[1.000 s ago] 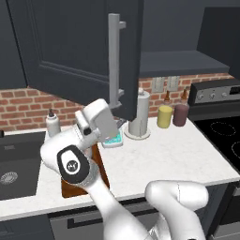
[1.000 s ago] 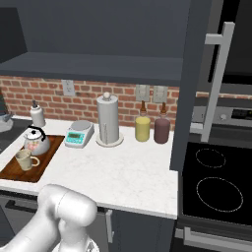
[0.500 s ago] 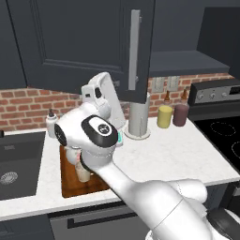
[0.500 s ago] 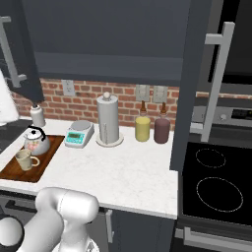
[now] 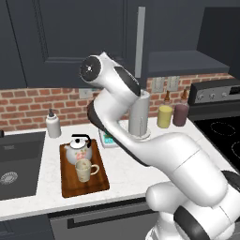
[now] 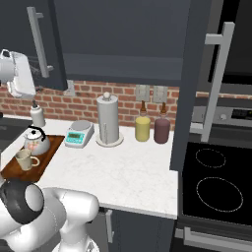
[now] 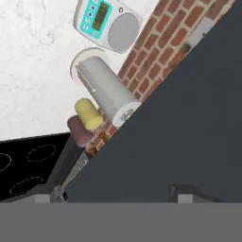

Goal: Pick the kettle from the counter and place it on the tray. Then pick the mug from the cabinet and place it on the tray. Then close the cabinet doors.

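Round floral kettle (image 5: 78,151) and cream mug (image 5: 84,169) on wooden tray (image 5: 82,188); jaws' state unclear.

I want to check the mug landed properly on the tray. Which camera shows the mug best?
The left base view: the mug stands upright on the tray, just in front of the kettle, unobstructed. The right base view shows it smaller at the frame's left edge.

The arm (image 5: 154,154) is glossy white with rounded, bulbous segments, dark grey-black joint bands and a black circular end cap bearing a small white mark at upper centre.
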